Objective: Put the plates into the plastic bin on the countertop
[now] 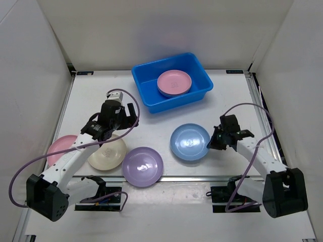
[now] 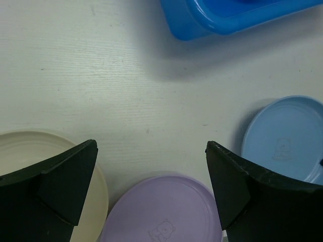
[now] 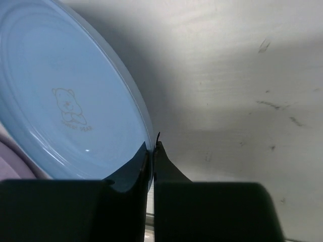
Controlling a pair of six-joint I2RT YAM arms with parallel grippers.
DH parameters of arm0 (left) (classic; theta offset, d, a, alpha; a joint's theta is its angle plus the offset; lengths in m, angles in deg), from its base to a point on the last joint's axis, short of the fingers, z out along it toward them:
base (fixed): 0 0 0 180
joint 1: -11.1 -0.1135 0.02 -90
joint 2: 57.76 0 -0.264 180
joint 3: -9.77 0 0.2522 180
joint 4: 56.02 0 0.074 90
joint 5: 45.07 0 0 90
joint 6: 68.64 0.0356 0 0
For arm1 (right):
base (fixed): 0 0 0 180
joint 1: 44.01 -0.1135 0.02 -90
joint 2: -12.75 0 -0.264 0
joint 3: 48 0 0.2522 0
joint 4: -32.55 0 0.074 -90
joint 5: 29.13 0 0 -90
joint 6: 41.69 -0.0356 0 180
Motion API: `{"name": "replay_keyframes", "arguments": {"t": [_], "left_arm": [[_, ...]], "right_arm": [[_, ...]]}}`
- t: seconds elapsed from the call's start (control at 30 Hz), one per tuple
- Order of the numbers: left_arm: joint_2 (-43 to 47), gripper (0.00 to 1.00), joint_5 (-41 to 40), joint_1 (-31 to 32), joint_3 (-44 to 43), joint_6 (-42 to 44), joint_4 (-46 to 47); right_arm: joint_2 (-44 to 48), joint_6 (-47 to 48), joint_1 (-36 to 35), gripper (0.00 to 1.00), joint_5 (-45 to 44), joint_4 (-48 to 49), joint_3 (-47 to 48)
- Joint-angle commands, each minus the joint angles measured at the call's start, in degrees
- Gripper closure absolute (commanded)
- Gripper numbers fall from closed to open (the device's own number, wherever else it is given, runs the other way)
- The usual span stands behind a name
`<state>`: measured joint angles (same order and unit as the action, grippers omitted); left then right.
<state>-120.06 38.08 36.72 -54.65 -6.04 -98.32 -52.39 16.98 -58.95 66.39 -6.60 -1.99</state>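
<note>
The right gripper (image 3: 152, 150) is pinched shut on the blue plate (image 1: 190, 142) at its right rim, lower right of centre in the top view. From that grip the bin (image 1: 143, 86) lies up and to the left, at upper centre, with a pink plate (image 1: 174, 82) inside. The left gripper (image 2: 151, 151) gapes open and empty at left.

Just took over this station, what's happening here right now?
The right hand is shut on the blue plate at its rim; it is just off the countertop. The left hand hangs open near the cream plate and purple plate. A pink plate sits in the blue bin; another pink plate lies at far left.
</note>
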Motion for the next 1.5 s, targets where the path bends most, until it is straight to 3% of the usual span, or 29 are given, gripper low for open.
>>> {"name": "replay_keyframes", "arguments": {"t": [0.0,0.17,0.33,0.43,0.53,0.8,0.9,1.07,1.2,1.3,1.37,1.4,1.47], "left_arm": [[-0.27,0.01,-2.9,-0.31,-3.31,1.29,-0.65],[-1.59,0.01,-2.73,-2.15,-4.28,2.08,-0.65],[-2.38,0.01,-2.99,-3.13,-4.37,4.19,-0.65],[-3.09,0.01,-3.43,-3.48,-4.37,3.67,-0.82],[-3.09,0.01,-4.05,-5.14,-3.75,1.22,-1.7],[-4.84,0.01,-3.96,-14.27,-3.57,-2.57,-3.1],[-5.55,0.01,-4.14,-19.54,-4.36,-5.38,-5.12],[-5.55,0.01,-3.52,-28.43,-3.66,-9.15,-7.84],[-5.2,0.01,-3.43,-35.45,-2.79,-11.09,-10.31],[-4.67,0.01,-5.36,-38.8,-1.91,-13.11,-13.65],[-3.62,0.01,-5.63,-42.49,-0.77,-13.73,-14.35],[-3.27,0.01,-5.54,-43.55,0.37,-14.61,-14.7],[-2.22,0.01,-5.8,-46.88,1.34,-15.75,-16.11]], "right_arm": [[3.97,3.02,0.0,1.0,-4.46,-4.3,8.86],[4.33,7.07,-0.18,1.0,-5.17,-5.83,22.03],[-3.04,8.13,0.17,1.0,-5.34,-2.05,33.82],[-11.65,8.48,0.18,1.0,-4.82,2.52,42.26],[-25.85,8.48,0.35,1.0,-5.17,4.64,52.8],[-55.94,7.08,0.0,1.0,-5.52,-1.85,88.81],[-63.86,6.02,-0.18,1.0,-7.11,-3.09,96.48],[-69.85,4.96,-0.53,1.0,-4.72,-0.72,98.62],[-71.26,4.61,-0.53,0.92,-5.52,-0.1,98.01],[-71.26,5.32,-0.62,0.76,-7.63,0.16,98.18],[-71.09,6.36,-0.36,0.59,-7.28,0.07,98.09],[-70.91,6.37,-0.53,0.38,-6.75,-0.27,98.09],[-69.86,7.42,-0.53,0.11,-4.4,-0.98,98.7]]}}
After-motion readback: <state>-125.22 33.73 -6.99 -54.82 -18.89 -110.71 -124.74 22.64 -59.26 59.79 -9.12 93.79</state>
